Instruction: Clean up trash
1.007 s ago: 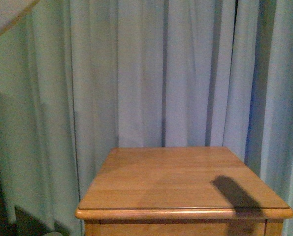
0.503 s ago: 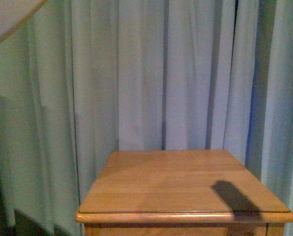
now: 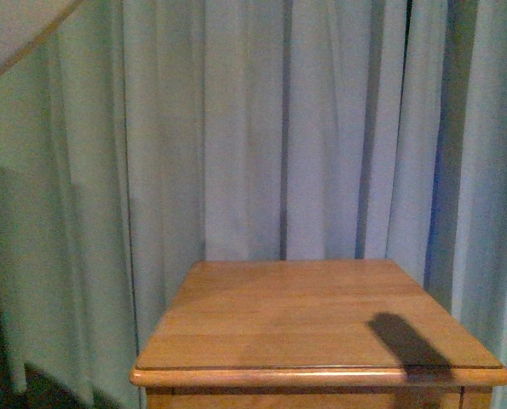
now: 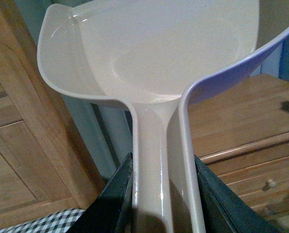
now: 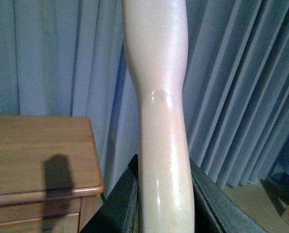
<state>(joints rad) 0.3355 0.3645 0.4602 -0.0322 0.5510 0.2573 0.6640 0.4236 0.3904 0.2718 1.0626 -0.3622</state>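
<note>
Trash, the thing I am meant to clear, shows in none of my views. I cannot say where it lies, nor whether any is already gathered, though the scoop looks empty. Judging by that, the tools are in hand and the sweeping itself is left to do.

Nearest, my left gripper (image 4: 162, 167) is clenched on the stem of a dustpan (image 4: 173, 58): glossy, pale pinkish-cream plastic, a channelled handle flaring into a wide, smooth pan with upturned side walls. My right gripper (image 5: 163, 167) is clamped round a rounded, waisted handle (image 5: 156, 73) of the same shiny plastic — likely a brush, though its head is out of sight.

Beyond stands a wooden nightstand (image 3: 304, 315), honey-coloured, with a dark shadow lying on its planked, round-lipped top. Farthest, a pale curtain (image 3: 253, 128) hangs in soft vertical folds.
</note>
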